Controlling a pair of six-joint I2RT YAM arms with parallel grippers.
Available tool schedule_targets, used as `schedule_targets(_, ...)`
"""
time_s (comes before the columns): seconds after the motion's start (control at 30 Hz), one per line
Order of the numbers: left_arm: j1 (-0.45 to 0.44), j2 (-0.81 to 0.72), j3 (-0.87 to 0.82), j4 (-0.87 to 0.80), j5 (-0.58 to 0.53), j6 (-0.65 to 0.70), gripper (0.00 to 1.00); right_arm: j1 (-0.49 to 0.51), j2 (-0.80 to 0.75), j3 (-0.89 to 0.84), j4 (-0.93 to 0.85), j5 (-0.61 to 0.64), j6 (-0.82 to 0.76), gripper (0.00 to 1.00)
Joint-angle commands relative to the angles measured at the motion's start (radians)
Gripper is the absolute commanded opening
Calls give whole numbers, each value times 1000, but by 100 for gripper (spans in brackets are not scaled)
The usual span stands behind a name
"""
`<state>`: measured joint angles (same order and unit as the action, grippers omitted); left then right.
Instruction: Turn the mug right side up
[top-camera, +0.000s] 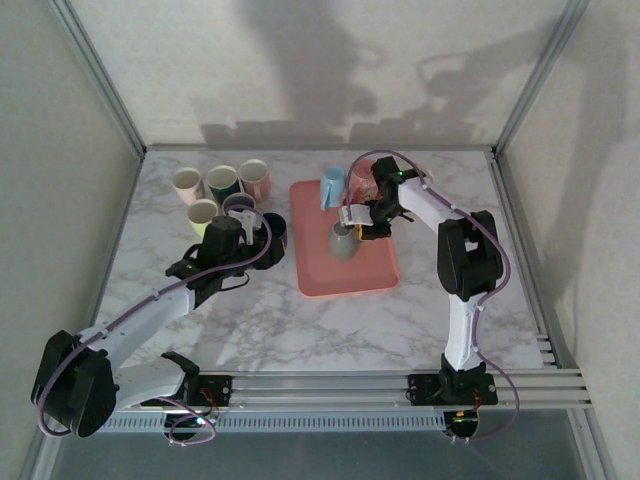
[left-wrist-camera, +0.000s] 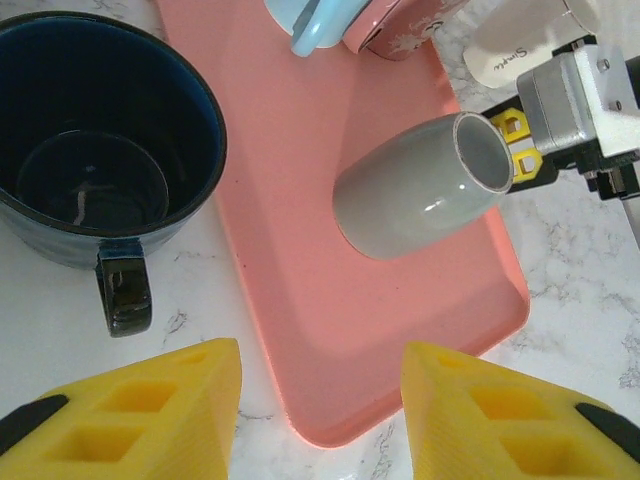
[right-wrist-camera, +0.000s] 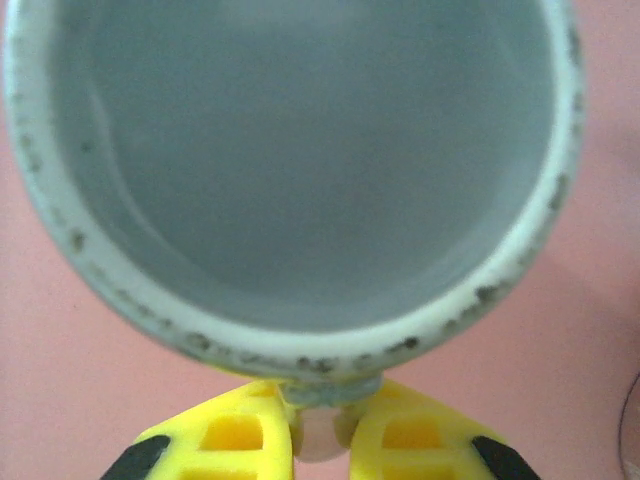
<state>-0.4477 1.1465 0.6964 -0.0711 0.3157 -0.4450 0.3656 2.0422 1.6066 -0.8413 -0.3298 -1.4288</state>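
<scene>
Right claw (right-wrist-camera: 322, 415) pinched, left claw (left-wrist-camera: 320, 385) parted

Mug (top-camera: 342, 243), apparently tilted, on tray (top-camera: 345, 282)

Grey mug (right-wrist-camera: 320, 170) blurry, cropped at top edge; grip spot btwn fingers (right-wrist-camera: 230, 440) unclear.

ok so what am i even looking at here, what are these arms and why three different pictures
These are two robot arms bolted to a marble table, each ending in a two-finger gripper. The wide picture comes from a camera overhead; the other two come from wrist cameras, so the yellow fingers are each arm's own. A pink tray holds a grey mug and a light blue mug; more cups stand far left, a dark blue mug nearest the tray. The right gripper pinches the tilted grey mug by its handle. The left gripper hovers open, holding nothing.
</scene>
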Motion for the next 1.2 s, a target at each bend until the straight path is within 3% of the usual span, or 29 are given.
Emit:
schedule_targets(0.0, 9, 2, 18, 33, 20, 5, 46, 9, -5, 23, -45, 0, 47, 3)
schedule_targets(0.17, 9, 1, 18, 31, 25, -4, 45, 10, -40, -4, -25, -27, 170, 0)
schedule_targets(0.43, 9, -5, 28, 35, 55, -31, 45, 10, -131, -47, 49, -58, 587, 0)
schedule_targets(0.77, 9, -11, 37, 72, 117, -90, 45, 9, -259, -113, 125, -182, 974, 0)
schedule_targets(1.0, 9, -42, -24, 215, 170, -210, 40, 9, -353, -125, 229, -336, 1318, 0)
schedule_targets(1.17, 4, -73, -110, 434, 207, -355, 40, 9, -435, -216, 444, -461, 1568, 0)
